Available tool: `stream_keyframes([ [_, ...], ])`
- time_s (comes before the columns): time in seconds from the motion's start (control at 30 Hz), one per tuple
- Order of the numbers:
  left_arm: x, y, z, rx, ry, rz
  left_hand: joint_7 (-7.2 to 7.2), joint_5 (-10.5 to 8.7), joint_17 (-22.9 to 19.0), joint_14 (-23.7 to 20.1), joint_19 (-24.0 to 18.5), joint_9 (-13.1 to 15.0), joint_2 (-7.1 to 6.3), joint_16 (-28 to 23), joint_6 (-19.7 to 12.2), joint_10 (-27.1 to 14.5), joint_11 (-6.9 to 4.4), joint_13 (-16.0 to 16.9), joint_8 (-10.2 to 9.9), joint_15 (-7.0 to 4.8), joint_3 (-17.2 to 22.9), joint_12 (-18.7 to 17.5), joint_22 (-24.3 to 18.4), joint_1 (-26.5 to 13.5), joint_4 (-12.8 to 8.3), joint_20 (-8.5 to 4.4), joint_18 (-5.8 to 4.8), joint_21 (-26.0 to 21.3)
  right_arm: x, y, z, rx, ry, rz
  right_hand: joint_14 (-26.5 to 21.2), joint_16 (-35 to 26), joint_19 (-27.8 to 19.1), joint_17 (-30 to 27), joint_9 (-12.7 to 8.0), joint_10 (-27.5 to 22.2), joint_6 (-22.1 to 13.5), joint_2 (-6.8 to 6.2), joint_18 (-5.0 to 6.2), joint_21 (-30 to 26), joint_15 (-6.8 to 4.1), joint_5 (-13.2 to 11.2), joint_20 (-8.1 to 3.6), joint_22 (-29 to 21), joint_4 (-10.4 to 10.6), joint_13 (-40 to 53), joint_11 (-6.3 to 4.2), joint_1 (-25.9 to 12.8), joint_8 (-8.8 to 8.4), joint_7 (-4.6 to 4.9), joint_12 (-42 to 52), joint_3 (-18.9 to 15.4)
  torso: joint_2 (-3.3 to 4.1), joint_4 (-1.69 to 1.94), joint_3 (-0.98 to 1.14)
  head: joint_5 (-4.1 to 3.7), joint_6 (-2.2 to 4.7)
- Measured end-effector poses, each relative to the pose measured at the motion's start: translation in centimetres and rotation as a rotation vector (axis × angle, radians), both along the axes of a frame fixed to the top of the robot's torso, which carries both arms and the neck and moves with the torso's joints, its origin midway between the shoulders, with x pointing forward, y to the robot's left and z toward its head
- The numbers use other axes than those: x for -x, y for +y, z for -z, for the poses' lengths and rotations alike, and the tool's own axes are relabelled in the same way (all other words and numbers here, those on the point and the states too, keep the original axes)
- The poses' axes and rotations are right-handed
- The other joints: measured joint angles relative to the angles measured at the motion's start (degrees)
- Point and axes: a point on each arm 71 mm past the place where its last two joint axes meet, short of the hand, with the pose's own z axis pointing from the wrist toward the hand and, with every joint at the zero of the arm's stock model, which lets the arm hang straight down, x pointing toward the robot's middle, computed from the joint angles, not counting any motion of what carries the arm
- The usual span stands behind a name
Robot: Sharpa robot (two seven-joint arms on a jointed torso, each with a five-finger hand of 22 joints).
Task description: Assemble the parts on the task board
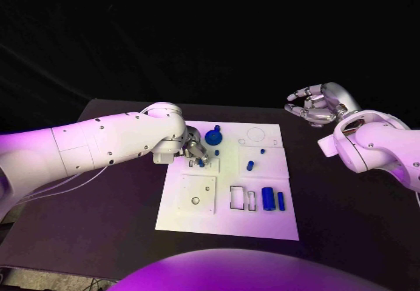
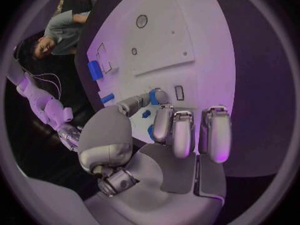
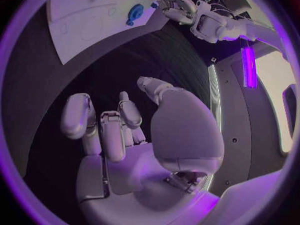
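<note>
One task board, two hands, left hand, right hand

White rectangular task board flat on black surface, mid-frame. Left silver hand low over board's far-left part, fingers pointing down beside small blue peg; grip state unclear. Round blue disc part just beyond hand, near far edge. Small blue piece mid-board. Two blue cylinders, thick and thin, side by side at right, next to empty rectangular slots. Right silver hand raised off board beyond its far-right corner, fingers curled apart, holding nothing.
</note>
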Motion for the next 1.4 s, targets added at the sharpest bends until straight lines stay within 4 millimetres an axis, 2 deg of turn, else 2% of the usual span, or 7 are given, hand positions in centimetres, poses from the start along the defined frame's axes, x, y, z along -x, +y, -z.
stream_keyframes([
  [0.2,0.0,0.0,0.0,-0.001,0.000,-0.001,-0.01,-1.27,0.0,0.0,0.0,0.0,0.00,0.0,0.0,0.0,0.00,0.0,0.2,0.00,0.0,0.0,0.0,-0.6,0.5,0.00,0.01,0.0,0.0,0.0,0.0,0.000,0.000,0.000,0.0,0.0,0.0,0.0,0.0,0.0,0.0,0.00,0.00,-0.2,0.00,0.0,0.00,0.0,0.0,0.0,0.00,0.0,0.00,0.00,0.0,0.0,-0.02,0.01,0.01,-0.01,0.00],
  [0.33,0.0,0.0,0.0,-0.001,0.000,-0.001,-0.01,-4.00,0.0,0.0,0.0,-0.1,-0.46,0.0,0.0,0.0,0.00,0.0,0.4,0.00,-0.7,0.0,0.0,-1.1,1.2,0.00,0.01,0.0,0.0,0.0,0.0,0.000,0.000,0.000,0.0,0.0,0.0,0.0,0.0,0.0,0.0,0.00,0.00,-0.2,0.00,0.0,0.00,0.0,0.0,0.0,0.00,0.0,0.00,0.00,0.0,0.0,-0.02,0.02,0.00,-0.01,0.00],
  [0.5,0.0,0.0,0.0,-0.004,-0.002,0.001,-0.08,-9.36,0.0,0.0,0.0,-0.3,-0.83,0.0,0.1,0.0,0.01,0.0,0.7,0.00,-2.0,0.0,0.0,-1.4,2.5,0.00,0.01,0.0,0.0,0.0,0.0,0.000,0.000,0.001,0.0,0.0,0.0,0.0,0.0,0.0,0.0,0.07,0.00,-0.2,0.00,0.0,0.00,0.0,0.0,0.0,0.00,-0.1,0.00,0.00,0.0,0.0,-0.02,0.02,0.00,-0.01,0.00],
  [0.57,0.0,0.0,0.0,-0.005,-0.004,0.002,-0.09,-10.48,0.0,0.0,0.0,-0.4,-0.83,0.0,0.1,0.0,0.01,0.0,0.8,0.00,-2.3,0.0,0.0,-1.4,2.8,0.00,0.02,0.0,0.0,0.0,0.0,0.000,0.000,0.001,0.0,0.0,0.0,0.0,0.0,0.0,0.0,0.24,0.00,-0.2,0.00,0.0,0.00,0.0,0.0,0.0,0.00,-0.2,0.00,0.00,0.0,0.0,-0.02,0.01,0.00,-0.01,0.00],
  [1.17,0.7,0.1,-0.3,0.031,-0.019,-0.008,0.05,-11.31,0.0,0.0,0.0,-0.5,-1.23,0.0,-0.4,0.0,0.01,0.0,0.6,0.01,-3.3,0.0,0.0,-1.0,2.9,0.01,0.03,-0.3,-0.1,0.0,0.0,0.001,-0.001,0.002,0.0,0.0,0.0,0.0,0.0,0.0,0.0,0.24,0.00,-0.2,0.00,0.0,0.00,0.0,0.0,-0.1,0.00,-0.2,0.22,0.00,0.0,0.0,-0.05,0.03,-0.01,-0.02,0.00],
  [1.3,0.5,0.2,-1.0,0.057,-0.033,-0.028,0.90,-11.00,0.0,0.0,0.0,-2.6,-1.61,0.0,-2.9,-1.0,0.34,0.0,-1.9,0.03,-3.9,-2.8,0.0,0.6,3.6,0.01,0.03,-2.4,-0.2,0.0,0.1,0.002,-0.001,0.004,0.0,0.0,0.0,0.0,0.0,0.0,0.0,0.24,0.00,-0.2,0.00,0.0,0.00,0.0,0.0,-0.1,0.00,-0.2,0.22,0.00,0.0,0.0,-0.10,0.03,0.02,0.02,0.00],
  [1.4,0.3,0.2,-1.8,0.085,-0.051,-0.045,1.37,-12.29,0.0,0.0,-0.1,-4.7,-1.85,0.0,-3.6,-2.0,0.72,-0.4,-3.9,0.64,-5.0,-5.0,0.0,1.5,4.7,0.53,0.03,-2.9,-0.3,0.0,0.1,0.002,-0.001,0.005,0.0,0.0,0.0,0.0,0.0,0.0,0.0,0.24,0.00,-0.2,0.00,0.0,0.00,0.0,0.0,-0.1,0.00,-0.2,0.22,0.00,0.0,0.0,-0.15,0.03,0.05,0.12,0.00],
])
